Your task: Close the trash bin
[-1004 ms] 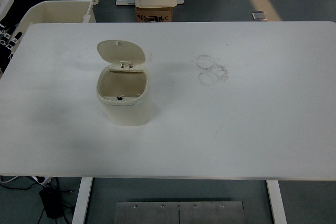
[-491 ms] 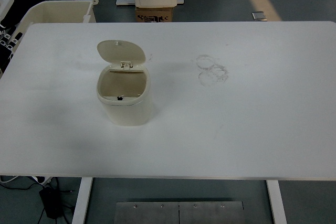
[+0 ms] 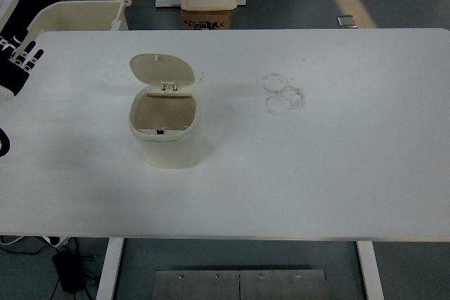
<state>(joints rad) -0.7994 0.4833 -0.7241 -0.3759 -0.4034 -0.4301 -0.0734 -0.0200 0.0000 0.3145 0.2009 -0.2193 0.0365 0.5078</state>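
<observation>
A cream trash bin (image 3: 166,135) stands with lid (image 3: 162,69) upright as the left hand (image 3: 20,57), grip indiscernible, enters; pressing the lid down comes next.

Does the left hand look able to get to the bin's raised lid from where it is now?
Probably yes. Only a sliver of the left arm shows at the table's left edge, and the bare table between it and the trash bin holds nothing. The lid stands upright and open.
</observation>
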